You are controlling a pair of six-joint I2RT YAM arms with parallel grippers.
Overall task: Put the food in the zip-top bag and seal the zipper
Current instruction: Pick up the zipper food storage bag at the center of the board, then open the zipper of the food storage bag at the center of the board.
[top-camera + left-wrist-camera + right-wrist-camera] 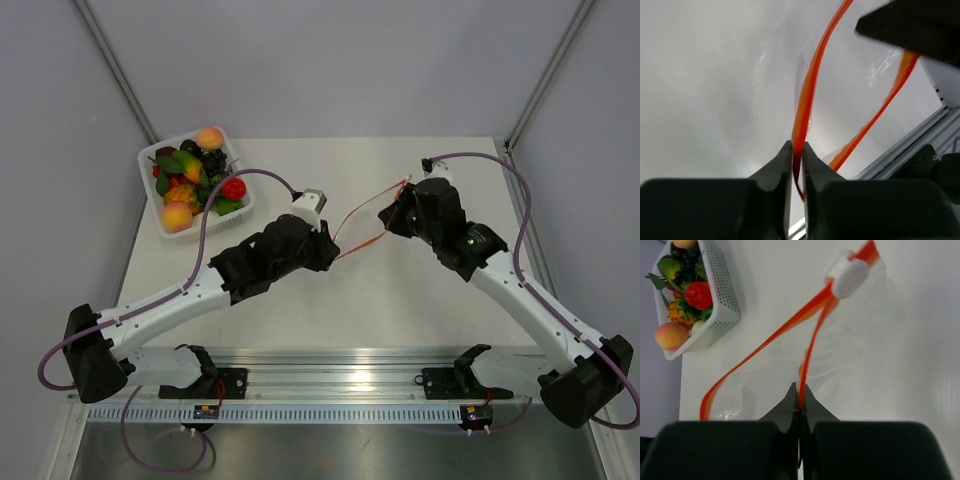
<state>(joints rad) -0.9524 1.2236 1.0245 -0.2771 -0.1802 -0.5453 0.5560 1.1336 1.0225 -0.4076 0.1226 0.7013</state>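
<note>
While clamped by left tool [796, 150] and right tool [798, 390], thin red zipper [810, 85], parted.

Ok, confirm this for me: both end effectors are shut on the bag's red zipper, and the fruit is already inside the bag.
Not quite. The fruit is not in the bag; it sits in the white basket at the far left, as the top external view shows. The rest holds: the left end effector and right end effector are each shut on the zipper.
</note>
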